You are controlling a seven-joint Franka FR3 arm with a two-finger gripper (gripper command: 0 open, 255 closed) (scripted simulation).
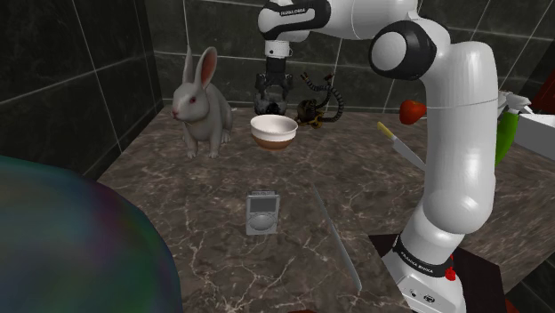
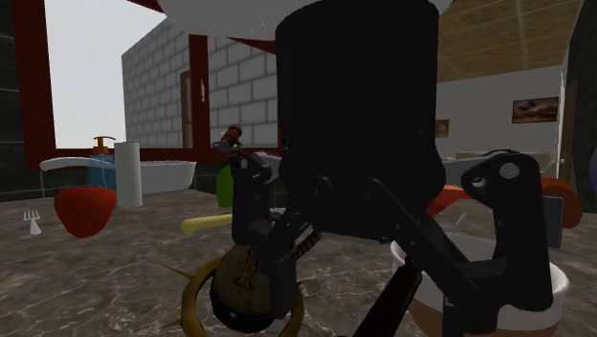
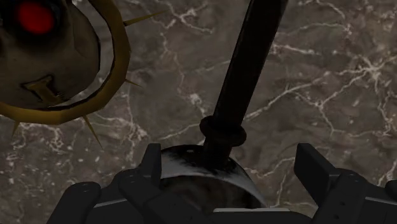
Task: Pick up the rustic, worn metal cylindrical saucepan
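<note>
Saucepan (image 3: 184,167), dark and worn, sits on the brown marble counter (image 3: 331,76) directly under the gripper (image 3: 232,164), its long black handle (image 3: 245,70) pointing away. The fingers stand spread, one on either side of the pan. A gold-spiked round ornament (image 3: 57,63) lies just beside it, and a white bowl (image 1: 273,130) is near.

Black fingers (image 2: 273,278) stand apart above the marble counter (image 2: 105,278).
</note>
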